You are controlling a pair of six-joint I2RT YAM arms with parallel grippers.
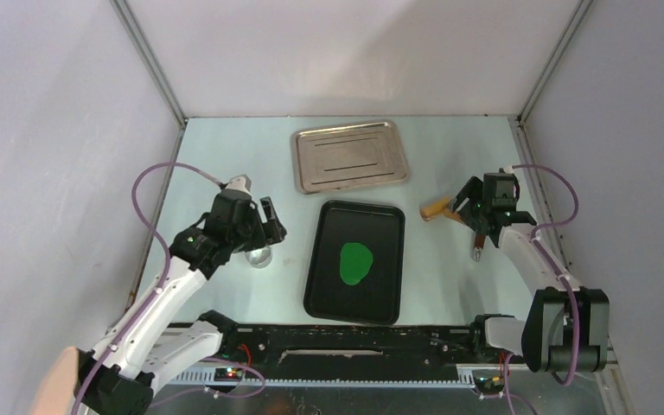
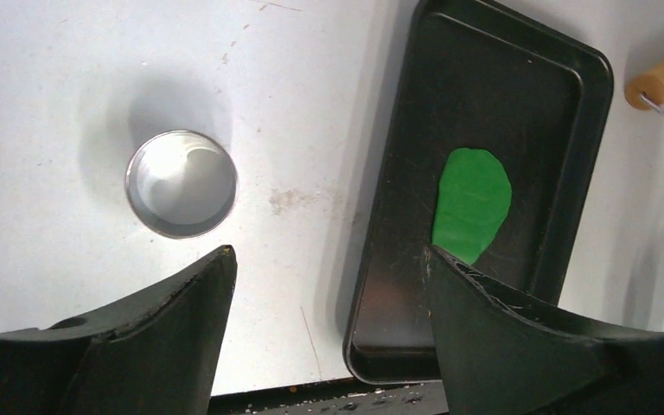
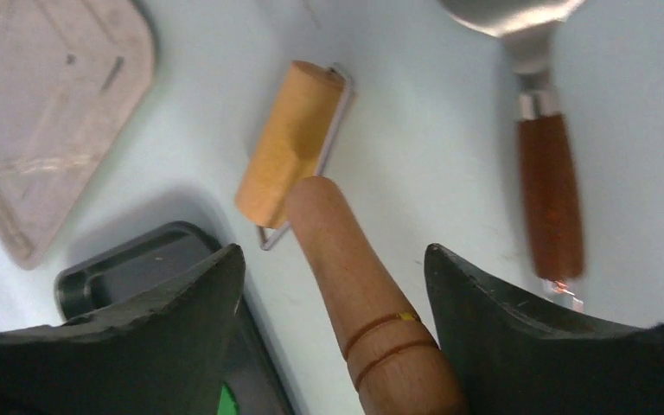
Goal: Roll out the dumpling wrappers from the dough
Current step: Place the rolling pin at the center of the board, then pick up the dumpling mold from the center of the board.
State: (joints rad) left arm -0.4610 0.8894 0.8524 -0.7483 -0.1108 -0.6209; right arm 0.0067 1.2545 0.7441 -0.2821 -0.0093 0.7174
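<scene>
**Right gripper** [image 3: 333,252]: jaws stood wide on either side of the roller handle [image 3: 359,294], with a gap each side and nothing gripped. The roller head [image 3: 290,143] lay on the table just ahead of the fingertips.

**Left gripper** [image 2: 327,259]: also wide and empty, with the ring cutter [image 2: 225,186] ahead and to its left.

**The dough** [image 1: 354,262]: a flattened oval in the black tray [image 1: 328,303], ahead and right of the left gripper and to the left of the right one. Its long axis ran along the tray's length, with the broad end farthest ahead and the tapered end nearest the left gripper's right finger. No round wrapper was visible.

**Step in hand:** this looked like handling the roller. A sound grasp would close squarely on the handle's middle, keep the head level, and stroke along the oval's long axis.
</scene>
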